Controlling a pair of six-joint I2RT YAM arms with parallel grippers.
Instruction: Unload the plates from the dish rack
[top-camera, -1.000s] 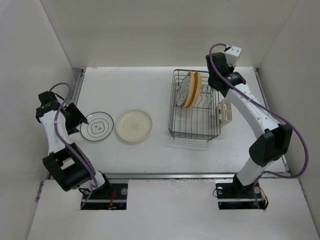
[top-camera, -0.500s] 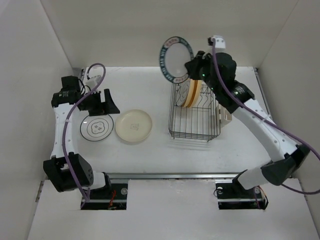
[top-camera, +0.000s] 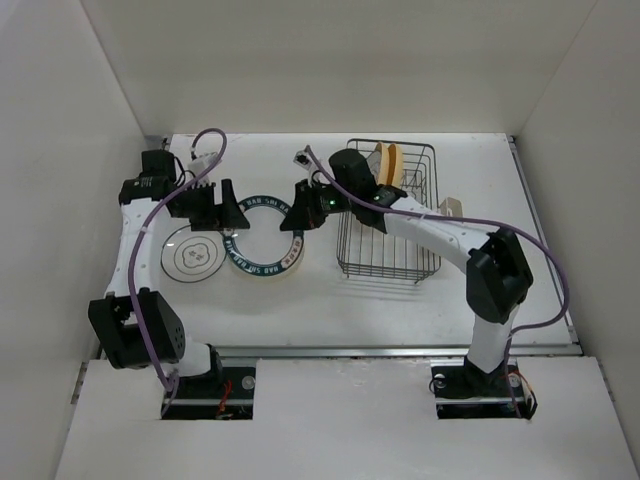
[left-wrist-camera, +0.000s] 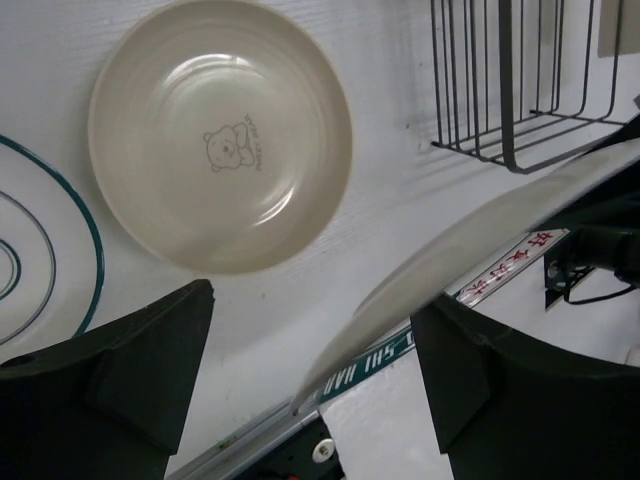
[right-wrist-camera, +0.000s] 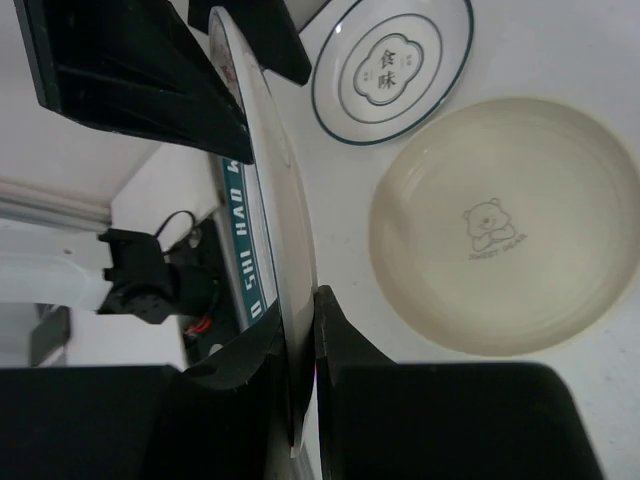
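Observation:
My right gripper (top-camera: 300, 214) is shut on the rim of the white plate with the dark lettered band (top-camera: 264, 236) and holds it tilted above the cream plate (left-wrist-camera: 220, 135) on the table. The grip shows in the right wrist view (right-wrist-camera: 298, 385). My left gripper (top-camera: 214, 212) is open at the plate's opposite rim. In the left wrist view that rim (left-wrist-camera: 470, 250) passes between its fingers (left-wrist-camera: 110, 380) without touching them. The ringed plate (top-camera: 193, 255) lies flat to the left. A yellow-orange plate (top-camera: 393, 165) stands upright in the dish rack (top-camera: 390, 262).
A white cutlery holder (top-camera: 450, 208) hangs on the rack's right side. White walls enclose the table on the left, back and right. The rack's near wires (left-wrist-camera: 500, 90) are close to the held plate.
My right arm has swung the lettered plate from high above the rack down and left to over the cream plate. My left gripper has moved right to the plate's rim.

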